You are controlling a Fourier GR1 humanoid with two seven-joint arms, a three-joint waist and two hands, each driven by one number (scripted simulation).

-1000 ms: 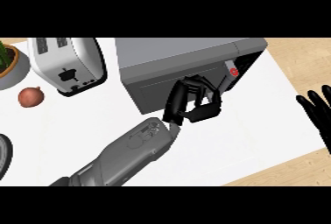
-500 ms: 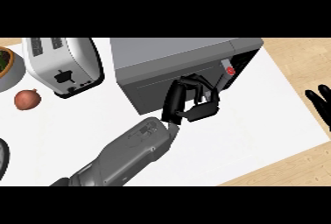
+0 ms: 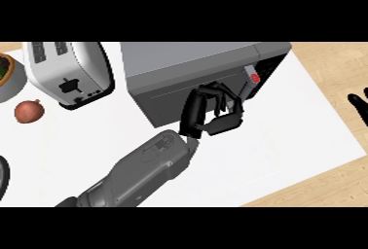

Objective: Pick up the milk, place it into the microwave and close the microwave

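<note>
White surface (image 3: 287,141) carried the grey box-shaped microwave (image 3: 187,63); my left robot hand (image 3: 212,112), curled empty, should press its door squarely.

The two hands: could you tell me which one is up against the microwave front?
The left hand, fingers curled at the microwave front; the right hand rests open at the view's right edge.

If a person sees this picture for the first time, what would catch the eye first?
First, the left hand at the centre, its fingers curled against the front of the grey microwave, on a long grey forearm that rises from the lower left. Next, the white toaster at upper left, with a brown onion below it. The right hand shows only at the right edge.
</note>
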